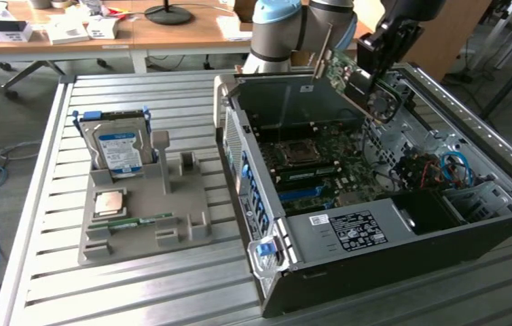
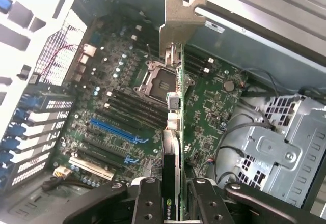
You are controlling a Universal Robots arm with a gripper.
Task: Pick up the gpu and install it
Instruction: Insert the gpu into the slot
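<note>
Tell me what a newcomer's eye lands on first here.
The gripper, shut on the gpu, holds it tilted over the open computer case on the exterior view's right. On that view's left, a blue-labelled hard drive stands in a grey tray.

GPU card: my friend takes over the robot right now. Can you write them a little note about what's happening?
Gripper: shut on the gpu, holding it by one end, with the metal bracket at the far end.
Gpu: in the air, tilted, over the open computer case and above the motherboard.
Done: the gpu is picked up and over the case.
Left: it is not yet in a slot; the long blue slot is empty.
Elsewhere: the hard drive and memory stick sit in the grey holder.
</note>
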